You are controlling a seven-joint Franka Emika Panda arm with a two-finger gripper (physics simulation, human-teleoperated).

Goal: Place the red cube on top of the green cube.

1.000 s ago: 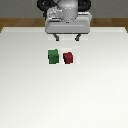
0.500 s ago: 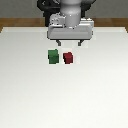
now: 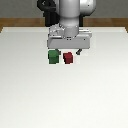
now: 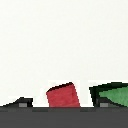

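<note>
On the white table, the red cube (image 3: 68,58) sits just to the exterior view's right of the slightly larger green cube (image 3: 52,56), with a small gap between them. My gripper (image 3: 67,51) hangs open directly above the red cube, its fingers spread to either side. In the wrist view the red cube (image 4: 63,95) lies between my two dark fingertips (image 4: 22,103), not touched by either. The green cube (image 4: 112,94) lies just outside the other finger. My gripper (image 4: 63,104) holds nothing.
The white table (image 3: 64,100) stretches wide in front of the cubes. The arm's dark base (image 3: 48,15) stands behind them at the far edge, with brown floor (image 3: 15,22) beyond.
The arm has come down toward the table, bringing the open gripper close over the red cube. Both cubes stay where they were.
</note>
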